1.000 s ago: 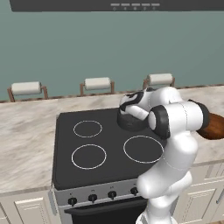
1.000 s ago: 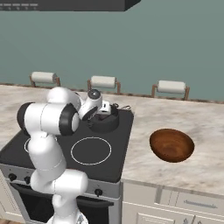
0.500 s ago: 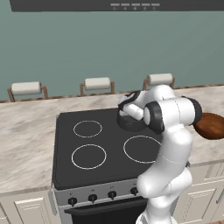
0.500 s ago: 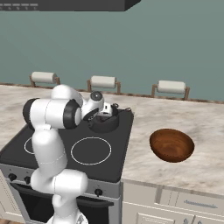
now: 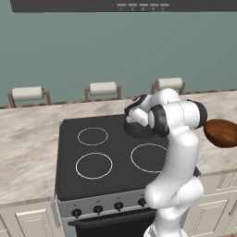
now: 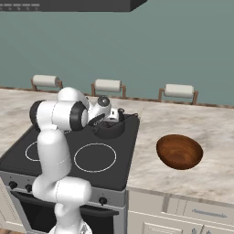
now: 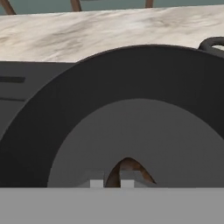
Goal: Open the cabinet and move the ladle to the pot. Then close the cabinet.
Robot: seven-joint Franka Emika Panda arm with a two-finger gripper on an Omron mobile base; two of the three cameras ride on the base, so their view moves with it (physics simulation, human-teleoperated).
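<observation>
The gripper (image 6: 111,119) hangs right over the dark pot (image 6: 109,130) on the back right burner of the stove (image 5: 106,152). In both base views the arm's own wrist and forearm cover most of it, so the fingers cannot be made out there. In the hand view two pale finger tips (image 7: 96,183) poke up at the bottom edge, set close together with only a narrow gap; a thin brownish curved sliver sits between and just above them, too small and cut off to name. Whether the jaws are pinched on something or merely nearly closed cannot be told.

The pot (image 7: 131,122) fills that close view: a black rim around a grey floor, with one looped side handle cut off at the right edge. The ladle cannot be picked out with any certainty in any view, and white cabinet doors show below the counter in both base views.

Around the stove lies a marbled counter (image 6: 183,123). A brown wooden bowl (image 6: 179,151) sits on it, well apart from the pot. Three stools with white padded backs stand behind the counter, and a dark range hood (image 5: 120,4) is cropped by the top edge.
</observation>
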